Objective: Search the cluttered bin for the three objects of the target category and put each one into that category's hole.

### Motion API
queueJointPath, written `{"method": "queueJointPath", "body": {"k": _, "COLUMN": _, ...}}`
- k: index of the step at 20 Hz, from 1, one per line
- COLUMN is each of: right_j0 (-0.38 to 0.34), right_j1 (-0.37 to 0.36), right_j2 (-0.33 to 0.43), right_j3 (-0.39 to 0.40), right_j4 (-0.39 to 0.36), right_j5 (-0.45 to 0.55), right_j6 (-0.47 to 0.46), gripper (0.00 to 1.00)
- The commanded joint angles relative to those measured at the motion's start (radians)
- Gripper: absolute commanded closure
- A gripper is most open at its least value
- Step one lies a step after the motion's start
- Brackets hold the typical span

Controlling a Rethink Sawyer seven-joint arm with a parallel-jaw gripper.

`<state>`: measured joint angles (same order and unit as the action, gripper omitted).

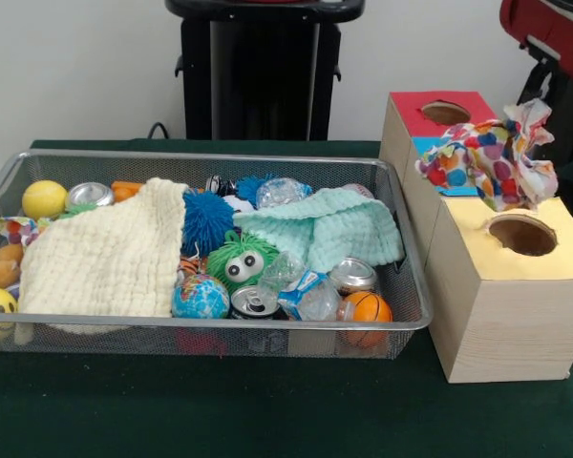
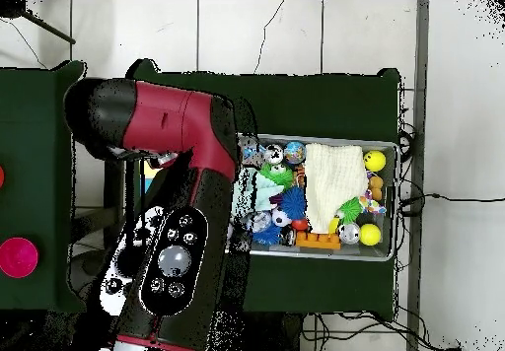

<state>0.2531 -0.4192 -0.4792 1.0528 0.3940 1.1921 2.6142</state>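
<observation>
The wire mesh bin (image 1: pixel 220 324) holds mixed clutter. A cream-yellow waffle cloth (image 1: pixel 105 253) lies spread over its left half; it also shows in the overhead view (image 2: pixel 333 175). A bit of polka-dot cloth (image 1: pixel 14 229) peeks out at the bin's left end. Another white polka-dot cloth (image 1: pixel 487 157) is bunched over the blue-topped box, with its top raised, just behind the yellow box's hole (image 1: pixel 522 234). The red arm (image 1: pixel 544 33) comes down behind that cloth. The gripper is hidden by the cloth and, in the overhead view, by the arm (image 2: pixel 187 170).
A mint green cloth (image 1: pixel 325 229), a blue spiky ball (image 1: pixel 205 219), a green fuzzy toy with eyes (image 1: pixel 239 262), a globe ball (image 1: pixel 201 296), cans and yellow balls fill the bin. The red-topped box's hole (image 1: pixel 446 113) is behind. The pedestal (image 1: pixel 263 67) stands behind the bin.
</observation>
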Motion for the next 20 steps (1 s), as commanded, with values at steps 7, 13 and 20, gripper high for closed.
{"method": "queueJointPath", "body": {"k": 7, "right_j0": 0.007, "right_j1": 0.025, "right_j2": 0.078, "right_j3": 0.065, "right_j4": -0.032, "right_j5": -0.039, "right_j6": 0.118, "gripper": 0.00}}
{"method": "queueJointPath", "body": {"k": 13, "right_j0": 0.023, "right_j1": 0.020, "right_j2": 0.068, "right_j3": 0.091, "right_j4": -0.035, "right_j5": -0.065, "right_j6": 0.139, "gripper": 0.00}}
{"method": "queueJointPath", "body": {"k": 20, "right_j0": -0.014, "right_j1": 0.030, "right_j2": 0.065, "right_j3": 0.031, "right_j4": -0.046, "right_j5": -0.007, "right_j6": 0.098, "gripper": 0.00}}
